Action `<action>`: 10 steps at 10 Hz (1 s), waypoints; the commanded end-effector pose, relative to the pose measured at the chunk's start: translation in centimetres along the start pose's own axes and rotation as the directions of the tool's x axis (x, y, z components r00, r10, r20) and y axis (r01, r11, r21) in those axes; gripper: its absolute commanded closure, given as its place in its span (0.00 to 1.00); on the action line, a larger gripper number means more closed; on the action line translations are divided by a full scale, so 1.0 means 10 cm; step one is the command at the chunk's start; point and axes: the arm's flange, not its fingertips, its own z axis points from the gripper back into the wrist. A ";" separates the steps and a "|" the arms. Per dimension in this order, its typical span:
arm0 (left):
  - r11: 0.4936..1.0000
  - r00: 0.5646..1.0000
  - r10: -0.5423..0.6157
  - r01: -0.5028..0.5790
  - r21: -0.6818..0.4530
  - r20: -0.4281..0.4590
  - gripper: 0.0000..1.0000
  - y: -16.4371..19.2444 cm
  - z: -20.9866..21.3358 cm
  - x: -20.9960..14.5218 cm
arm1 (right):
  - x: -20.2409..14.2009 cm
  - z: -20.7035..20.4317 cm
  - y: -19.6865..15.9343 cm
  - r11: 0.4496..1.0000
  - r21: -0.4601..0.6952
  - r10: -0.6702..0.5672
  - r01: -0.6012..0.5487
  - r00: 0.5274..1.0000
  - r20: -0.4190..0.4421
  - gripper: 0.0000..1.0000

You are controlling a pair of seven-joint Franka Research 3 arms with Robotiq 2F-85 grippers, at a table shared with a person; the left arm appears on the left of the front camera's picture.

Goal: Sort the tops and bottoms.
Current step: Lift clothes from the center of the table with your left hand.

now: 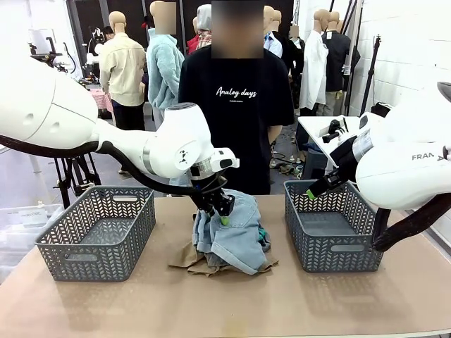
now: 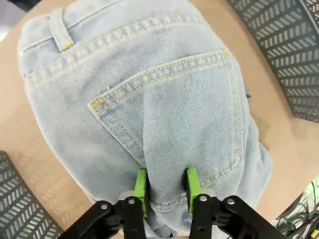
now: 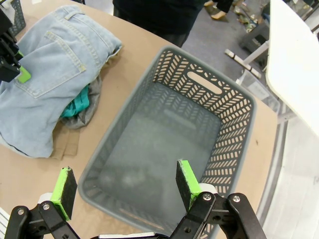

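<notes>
Faded denim bottoms (image 1: 236, 236) lie in a heap at the middle of the surface (image 1: 211, 303), between the left basket (image 1: 95, 239) and the right basket (image 1: 331, 246), with a back pocket facing up. The left gripper (image 2: 167, 181) is down on top of the heap. Its fingers (image 2: 141, 185) stand narrowly apart and are clamped on a raised fold of the denim, which bulges up between the two green pads at the pocket's lower edge. Whether any cloth below the denim is caught in the pinch cannot be told.

The right gripper (image 3: 124, 179) hangs over the near end of the right basket. Its fingers are spread wide, with nothing between them and touching nothing.

The tops are mostly hidden under the denim. A bit of the teal top (image 3: 77, 104) and a fringe of the grey top (image 3: 87, 118) peek out on the side nearer the right basket. The khaki top (image 1: 187, 257) shows only as flat edges beneath the pile. Their shapes cannot be made out.

In the front view the left fingers are sunk into the cloth, with one green pad visible. The right gripper there shows little beyond a green pad tip against the basket rim. A person (image 1: 239, 105) stands at the far side, the lower body hidden behind the left arm and the pile.
</notes>
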 end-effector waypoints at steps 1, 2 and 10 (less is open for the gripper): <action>0.999 0.999 0.040 -0.040 -0.016 -0.019 1.00 -0.05 0.03 0.00 | 0.00 -0.03 -0.01 1.000 -0.002 -0.004 0.004 1.000 0.009 0.00; 0.999 0.999 0.046 -0.047 -0.018 -0.018 1.00 -0.06 0.04 -0.02 | 0.00 -0.03 -0.01 1.000 -0.002 -0.004 0.004 1.000 0.009 0.00; 0.937 0.965 -0.059 -0.035 0.347 0.256 1.00 -0.57 1.67 -0.14 | 0.00 -0.03 -0.01 1.000 -0.002 -0.004 0.004 1.000 0.009 0.00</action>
